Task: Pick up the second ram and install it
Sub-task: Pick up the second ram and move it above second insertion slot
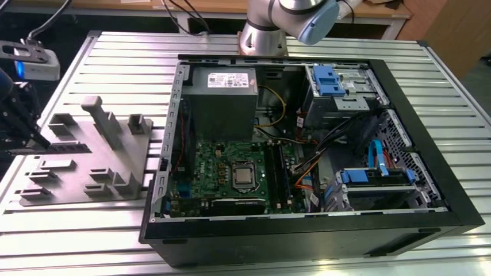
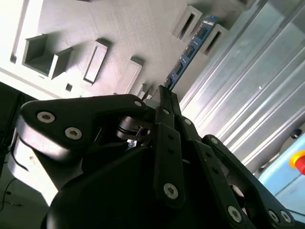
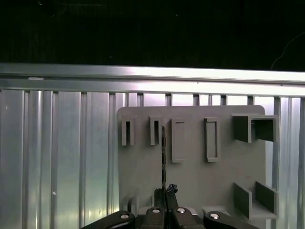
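The step in hand looks like the pick-up. The second ram (image 3: 163, 157) is not in the computer yet. It is held in the gripper above the grey holder (image 3: 190, 181), well away from the open computer case (image 1: 429, 172), where the green board (image 1: 222, 167) lies waiting.

The gripper (image 3: 164, 194) is right at the near end of the stick. Its jaws look pressed together on that end, one on each flat side, with no gap to see. The far end of the stick is free in the air above the holder.

I think lifting it out called for a straight, steady pull, so the stick would slide free of the holder and not twist. It is so thin that a crooked pull could have bent it or jammed it.

The stick is long, flat and narrow. In the first wrist view it is just a dark line. In the second wrist view its side is blue-green with small dark squares in a row. The holder is dull grey, with boxy pockets and upright walls. The bench (image 1: 307, 46) is shiny silver metal with long ridges and grooves. The gripper is black and smooth, with round silver pins at its joints.
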Action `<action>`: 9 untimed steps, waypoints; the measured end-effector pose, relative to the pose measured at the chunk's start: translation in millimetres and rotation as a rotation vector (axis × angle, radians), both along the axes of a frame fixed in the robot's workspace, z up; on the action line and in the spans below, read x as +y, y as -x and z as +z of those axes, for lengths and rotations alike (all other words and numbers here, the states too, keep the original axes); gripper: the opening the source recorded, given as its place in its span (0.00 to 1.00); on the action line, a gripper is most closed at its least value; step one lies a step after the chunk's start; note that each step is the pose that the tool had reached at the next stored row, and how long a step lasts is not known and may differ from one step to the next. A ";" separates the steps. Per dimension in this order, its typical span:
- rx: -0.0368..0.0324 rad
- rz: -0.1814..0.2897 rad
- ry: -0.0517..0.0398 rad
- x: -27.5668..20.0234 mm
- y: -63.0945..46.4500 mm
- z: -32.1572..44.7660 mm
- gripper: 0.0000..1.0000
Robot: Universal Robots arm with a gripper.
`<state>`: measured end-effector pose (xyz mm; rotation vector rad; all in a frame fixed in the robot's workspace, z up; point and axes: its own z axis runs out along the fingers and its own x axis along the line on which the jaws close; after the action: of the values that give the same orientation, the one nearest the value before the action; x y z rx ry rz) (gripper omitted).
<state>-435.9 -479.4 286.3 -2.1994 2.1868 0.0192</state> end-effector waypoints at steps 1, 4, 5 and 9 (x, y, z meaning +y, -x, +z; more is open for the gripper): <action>-0.0002 0.000 -0.0001 0.0 0.0 3.6 0.11; -0.0001 0.000 0.0000 0.0 0.0 14.6 0.11; -0.0001 0.000 0.0000 0.0 0.0 18.3 0.11; -0.0003 0.000 0.0000 0.1 0.0 32.7 0.11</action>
<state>-435.9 -479.3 318.9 -2.1993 2.1865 0.0188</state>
